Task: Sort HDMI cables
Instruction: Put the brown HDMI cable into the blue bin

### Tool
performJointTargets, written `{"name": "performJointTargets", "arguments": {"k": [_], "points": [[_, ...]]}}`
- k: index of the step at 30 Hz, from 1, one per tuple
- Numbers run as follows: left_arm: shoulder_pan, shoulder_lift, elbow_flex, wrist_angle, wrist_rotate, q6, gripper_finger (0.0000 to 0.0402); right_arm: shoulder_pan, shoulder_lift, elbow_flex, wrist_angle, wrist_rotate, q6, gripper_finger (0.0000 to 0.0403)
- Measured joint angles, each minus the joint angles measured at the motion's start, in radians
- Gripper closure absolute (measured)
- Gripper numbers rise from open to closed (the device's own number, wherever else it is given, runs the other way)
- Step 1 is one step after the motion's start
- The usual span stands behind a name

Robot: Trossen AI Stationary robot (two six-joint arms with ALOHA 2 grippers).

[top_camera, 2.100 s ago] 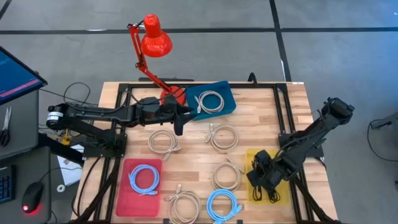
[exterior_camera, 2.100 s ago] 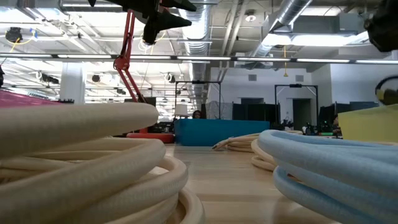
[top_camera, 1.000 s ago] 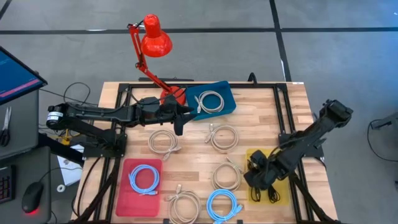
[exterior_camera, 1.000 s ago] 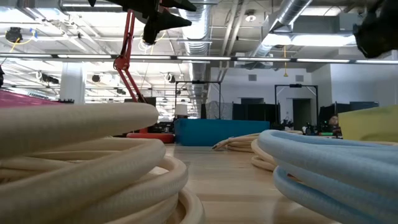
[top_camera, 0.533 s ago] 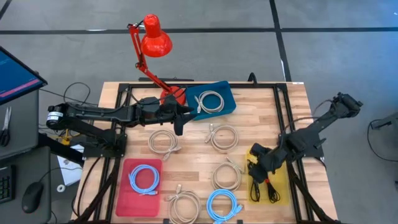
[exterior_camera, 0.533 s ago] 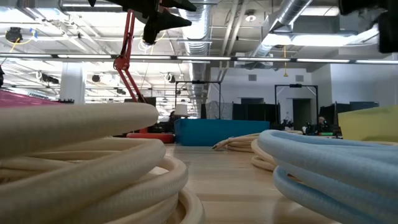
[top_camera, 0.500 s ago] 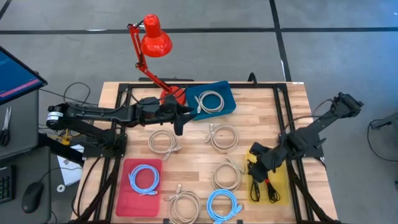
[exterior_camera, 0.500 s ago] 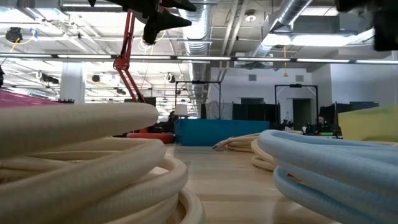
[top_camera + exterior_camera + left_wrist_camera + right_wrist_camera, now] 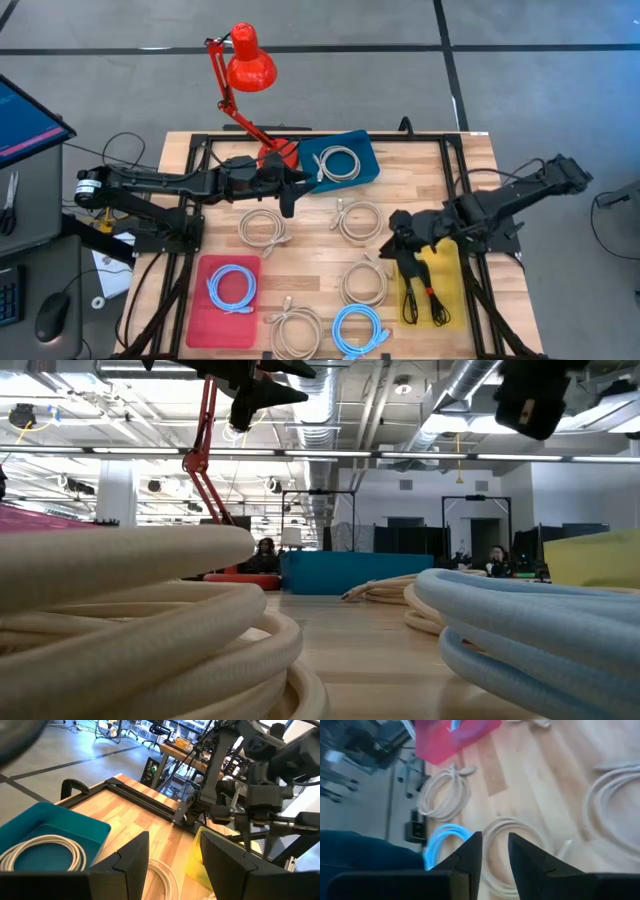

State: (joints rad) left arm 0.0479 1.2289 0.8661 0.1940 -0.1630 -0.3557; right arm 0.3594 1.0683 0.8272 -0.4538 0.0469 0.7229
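Note:
Two thin black HDMI cable bundles (image 9: 422,297) lie on a yellow tray (image 9: 447,268) at the right. One beige coil (image 9: 338,163) lies in a blue tray (image 9: 365,150), and a light-blue coil (image 9: 232,287) in a red tray (image 9: 205,310). Several beige coils (image 9: 361,220) and a light-blue coil (image 9: 358,328) lie on the bare wood. My right gripper (image 9: 394,243) hangs above the table between the yellow tray and a beige coil (image 9: 520,845); its fingers stand a little apart with nothing between them. My left gripper (image 9: 291,200) is open and empty beside the blue tray (image 9: 45,830).
A red desk lamp (image 9: 248,62) stands at the far edge behind the left arm. Black frame rails (image 9: 455,180) run along the table's sides. In the low view a beige coil (image 9: 130,620) and a light-blue coil (image 9: 540,630) fill the foreground. People show far back in the room.
My right gripper has risen from over the yellow tray and swung toward the table's middle and far side, rolling as it went. The black bundles stay lying on the yellow tray. The left arm has kept still.

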Motion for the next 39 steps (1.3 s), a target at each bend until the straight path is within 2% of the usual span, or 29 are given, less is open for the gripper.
{"name": "performJointTargets", "arguments": {"k": [9,16,25,28,32,39], "points": [[0.000,0.000,0.000,0.000,0.000,0.000,0.0225,-0.122,0.007,0.000,-0.054,0.005,-0.339,0.0325],[0.000,0.000,0.000,-0.004,0.000,0.000,0.0225,-0.202,0.092,-0.001,-0.047,0.010,-0.499,0.0301],[0.000,0.000,0.000,-0.023,0.000,-0.024,0.0225,-0.228,0.243,0.000,-0.050,0.013,-0.565,0.0217],[0.000,0.000,0.000,-0.023,0.000,-0.026,0.0225,-0.239,0.284,0.000,-0.079,0.033,-0.567,0.0199],[0.000,0.000,0.000,-0.027,0.000,-0.026,0.0225,-0.266,0.344,0.000,-0.110,0.036,-0.567,0.0195],[0.000,0.000,0.000,-0.039,0.000,-0.026,0.0225,-0.292,0.438,0.000,-0.131,0.036,-0.577,0.0210]]}}
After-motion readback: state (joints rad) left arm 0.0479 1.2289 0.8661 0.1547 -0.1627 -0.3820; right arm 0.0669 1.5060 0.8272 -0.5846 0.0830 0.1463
